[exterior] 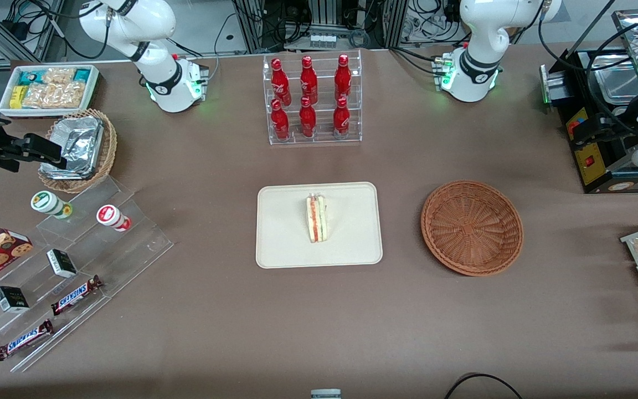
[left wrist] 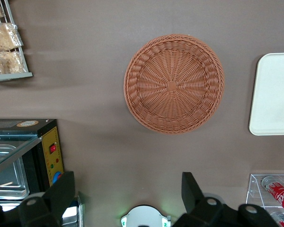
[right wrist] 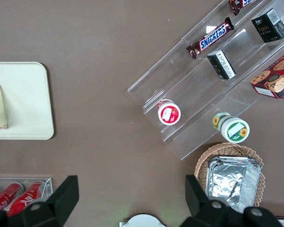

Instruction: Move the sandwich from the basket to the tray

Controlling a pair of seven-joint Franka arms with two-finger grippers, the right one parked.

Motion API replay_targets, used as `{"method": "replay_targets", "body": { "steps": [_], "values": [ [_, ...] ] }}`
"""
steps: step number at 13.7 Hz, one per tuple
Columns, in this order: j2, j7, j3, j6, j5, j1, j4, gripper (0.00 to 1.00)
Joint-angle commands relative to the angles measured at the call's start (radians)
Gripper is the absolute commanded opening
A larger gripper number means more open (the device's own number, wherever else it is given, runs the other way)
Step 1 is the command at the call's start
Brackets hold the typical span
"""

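Front and right wrist views: sandwich (exterior: 317, 218) on tray (exterior: 286, 244); claw (left wrist: 128, 196) spread above table.

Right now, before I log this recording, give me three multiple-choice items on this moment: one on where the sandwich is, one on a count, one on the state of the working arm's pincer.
1. Where does the sandwich lie?
A. in the basket
B. on the tray
C. on the bare table

2. How many red bottles stand in the clear rack?
A. four
B. six
C. eight

3. What is the state of the pincer?
A. shut on the sandwich
B. shut and empty
C. open and empty

Answers:
1. B: the wedge rests on the tray, and the basket holds nothing.
2. B: the front view shows two rows of three.
3. C: the wrist view shows its fingers spread wide, high above the table, with nothing between them.
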Motion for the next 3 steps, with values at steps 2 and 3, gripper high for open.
{"method": "replay_targets", "body": {
  "steps": [2, 3],
  "values": [
    [-0.018, 0.000, -0.001, 0.007, -0.008, 0.002, -0.001, 0.99],
    [-0.019, 0.000, -0.002, 0.008, -0.002, 0.002, -0.001, 0.99]
  ]
}}
